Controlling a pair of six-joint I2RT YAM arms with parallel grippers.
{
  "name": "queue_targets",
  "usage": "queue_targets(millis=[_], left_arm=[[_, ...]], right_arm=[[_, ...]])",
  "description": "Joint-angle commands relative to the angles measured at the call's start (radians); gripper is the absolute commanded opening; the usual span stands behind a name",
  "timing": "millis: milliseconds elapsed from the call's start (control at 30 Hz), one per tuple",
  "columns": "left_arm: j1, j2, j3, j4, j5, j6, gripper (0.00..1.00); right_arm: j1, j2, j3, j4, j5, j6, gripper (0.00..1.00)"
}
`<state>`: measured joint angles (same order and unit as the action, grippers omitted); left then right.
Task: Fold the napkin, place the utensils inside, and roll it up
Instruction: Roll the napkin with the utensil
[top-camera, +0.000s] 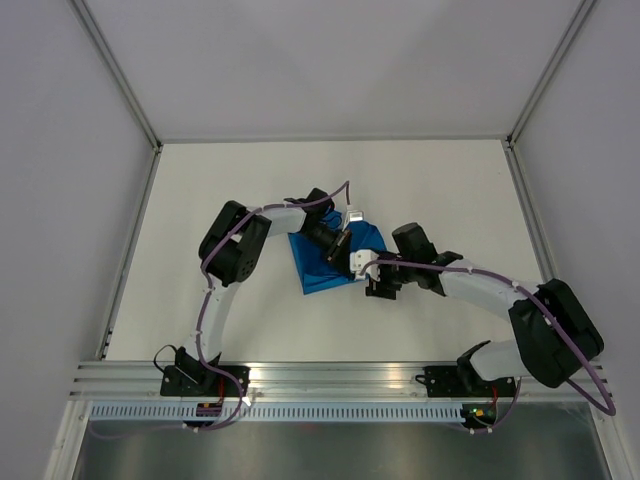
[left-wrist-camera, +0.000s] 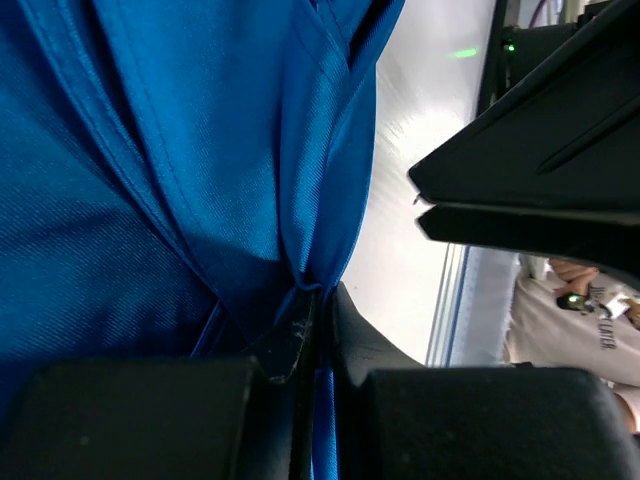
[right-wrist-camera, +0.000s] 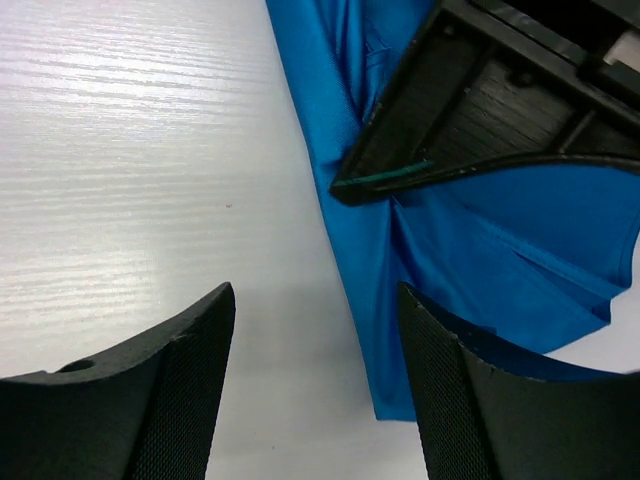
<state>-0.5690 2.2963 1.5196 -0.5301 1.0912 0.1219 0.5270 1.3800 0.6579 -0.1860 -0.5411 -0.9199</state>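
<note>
The bright blue napkin lies bunched on the white table between the two arms. My left gripper is shut on a gathered fold of it; in the left wrist view the cloth is pinched between the closed fingertips. My right gripper is open and empty just right of the napkin's edge. In the right wrist view its fingers straddle the bare table and the napkin's edge, with the left gripper on the cloth ahead. No utensils are in view.
The white table is bounded by grey walls with metal rails at the left, the right and the back. The two arm bases sit on the aluminium rail at the near edge.
</note>
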Motion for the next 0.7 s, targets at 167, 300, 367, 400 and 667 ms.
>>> queue_targets(millis=[167,300,367,400,667], left_arm=[[0.006,0.071,0.024,-0.076,0.033,-0.007,0.02],[0.009,0.071,0.022,-0.091,0.038,0.001,0.02],[0.011,0.074,0.024,-0.097,0.041,0.012,0.02],[0.012,0.074,0.025,-0.102,0.039,0.012,0.02],[0.020,0.081,0.043,-0.151,0.061,0.048,0.02]], right_arm=[[0.142,0.033,-0.066,0.256,0.185,-0.063,0.73],[0.169,0.083,-0.044,0.260,0.222,-0.082,0.73],[0.177,0.120,-0.031,0.247,0.234,-0.091,0.70],[0.179,0.128,-0.027,0.238,0.233,-0.103,0.69],[0.195,0.198,0.031,0.103,0.248,-0.161,0.54]])
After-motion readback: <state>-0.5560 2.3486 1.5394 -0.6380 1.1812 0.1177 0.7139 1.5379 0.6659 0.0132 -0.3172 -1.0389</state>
